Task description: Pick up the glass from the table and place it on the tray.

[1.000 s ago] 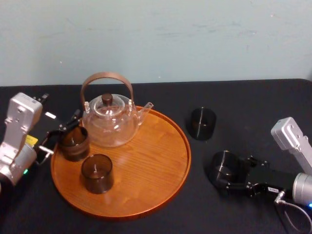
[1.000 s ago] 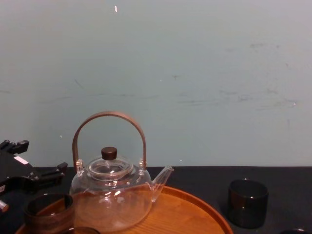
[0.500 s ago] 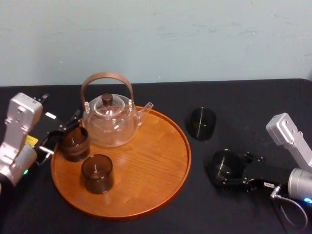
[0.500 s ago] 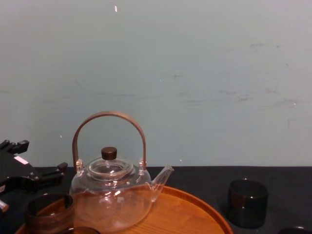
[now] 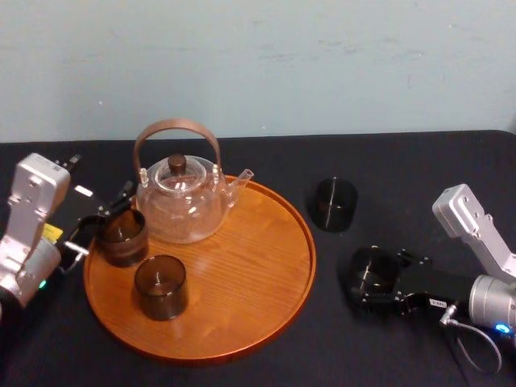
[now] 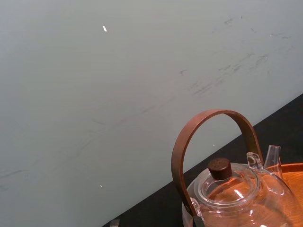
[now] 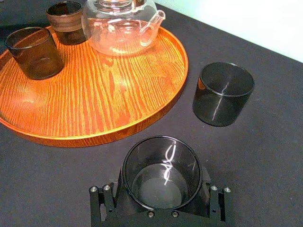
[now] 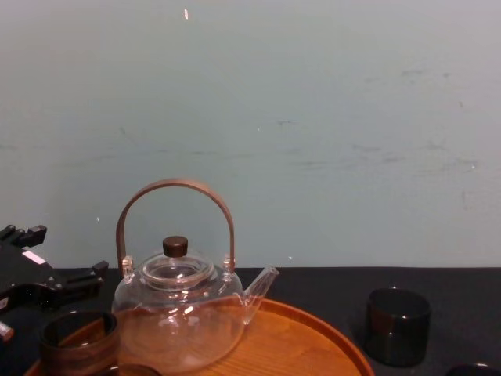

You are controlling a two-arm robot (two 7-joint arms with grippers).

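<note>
We see the right gripper [image 5: 377,278] low over the right part of the tabletop [image 5: 419,169], toward its near edge. Its jaws are open around the dark glass [image 7: 161,172], which stands upright between them. We cannot tell whether its base touches the black surface. A narrow strip of bare tabletop lies between this glass and the right rim of the tray [image 5: 250,266], so the two are near but apart.

A second dark glass [image 5: 333,204] stands alone closer to the far edge, also off the tray and apart from the first one.

On the tray, the teapot [image 5: 184,201] takes the part nearest the far edge and the left. A brown banded glass [image 5: 122,236] and a smoky glass [image 5: 160,286] stand along its left side. We find the tray's middle and whole right half bare wood, open up to the low rim.

The left gripper [image 5: 103,219] sits at the tabletop's left edge by the tray's left rim, just beside the banded glass. Its jaws are spread and hold nothing.
</note>
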